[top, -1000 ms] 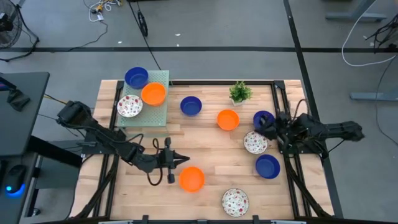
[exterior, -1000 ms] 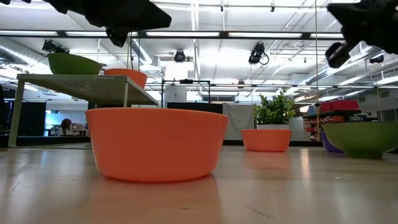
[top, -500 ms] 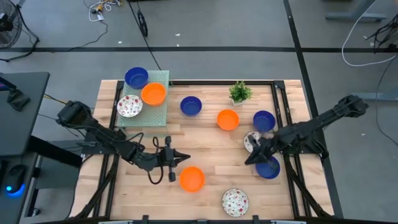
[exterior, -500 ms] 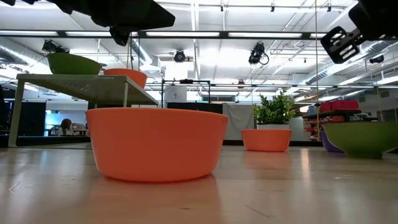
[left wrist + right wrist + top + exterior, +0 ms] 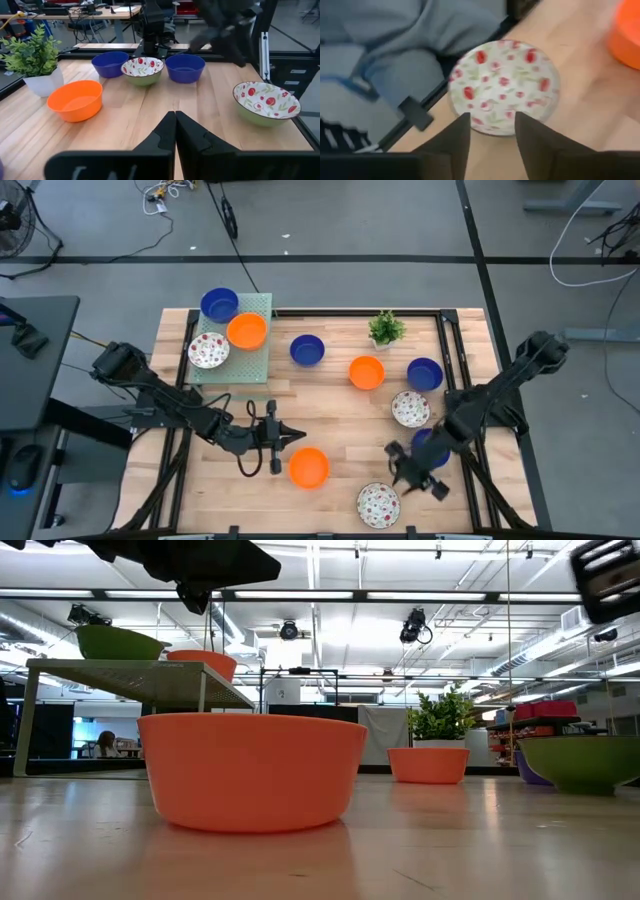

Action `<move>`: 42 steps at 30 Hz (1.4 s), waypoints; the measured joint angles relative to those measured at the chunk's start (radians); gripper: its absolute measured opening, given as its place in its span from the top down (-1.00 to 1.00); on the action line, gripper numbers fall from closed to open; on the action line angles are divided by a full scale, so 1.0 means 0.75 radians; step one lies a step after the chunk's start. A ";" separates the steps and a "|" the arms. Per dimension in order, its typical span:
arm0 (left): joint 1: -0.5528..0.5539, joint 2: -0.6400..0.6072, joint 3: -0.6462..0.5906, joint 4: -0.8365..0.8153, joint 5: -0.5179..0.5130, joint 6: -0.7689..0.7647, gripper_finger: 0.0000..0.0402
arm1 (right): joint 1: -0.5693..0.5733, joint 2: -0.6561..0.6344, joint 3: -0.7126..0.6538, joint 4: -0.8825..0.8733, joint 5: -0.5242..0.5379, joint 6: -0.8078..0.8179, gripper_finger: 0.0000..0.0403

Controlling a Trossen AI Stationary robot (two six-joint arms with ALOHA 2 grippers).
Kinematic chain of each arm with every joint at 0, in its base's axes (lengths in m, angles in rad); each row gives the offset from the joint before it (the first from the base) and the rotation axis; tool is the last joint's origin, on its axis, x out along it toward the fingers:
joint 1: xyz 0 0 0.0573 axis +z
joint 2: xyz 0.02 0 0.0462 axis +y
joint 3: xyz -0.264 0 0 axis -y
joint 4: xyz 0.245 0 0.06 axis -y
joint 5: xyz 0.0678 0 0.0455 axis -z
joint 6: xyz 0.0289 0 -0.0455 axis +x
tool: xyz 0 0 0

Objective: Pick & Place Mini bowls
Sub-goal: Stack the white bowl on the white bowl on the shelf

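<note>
1. High view: the speckled bowl (image 5: 378, 504) sits empty at the table's near edge, the right gripper (image 5: 412, 472) just beside it, fingers apart.
2. The orange bowl (image 5: 308, 467) is empty; the left gripper (image 5: 290, 436), pinched together, hovers beside it.
3. Farther back, the green rack (image 5: 259, 356) holds three bowls.

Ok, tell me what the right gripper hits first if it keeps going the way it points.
Most likely the speckled bowl by the table's front edge: the open right gripper points straight at it, though how far above it the gripper sits is unclear.
</note>
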 joint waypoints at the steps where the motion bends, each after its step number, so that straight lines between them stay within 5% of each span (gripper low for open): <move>1: 0.000 0.000 0.000 0.000 0.000 0.000 0.94 | 0.018 0.033 0.025 -0.010 0.028 -0.008 0.16; 6: 0.000 0.000 0.000 0.001 0.000 -0.001 0.94 | 0.036 0.140 0.124 -0.083 0.214 0.132 0.12; 27: -0.016 0.001 0.001 0.003 0.040 -0.141 0.94 | -0.038 0.416 0.143 0.048 0.335 0.424 0.12; 42: -0.017 0.029 0.001 0.049 0.053 -0.102 0.94 | -0.083 0.385 0.148 -0.010 0.247 0.364 0.93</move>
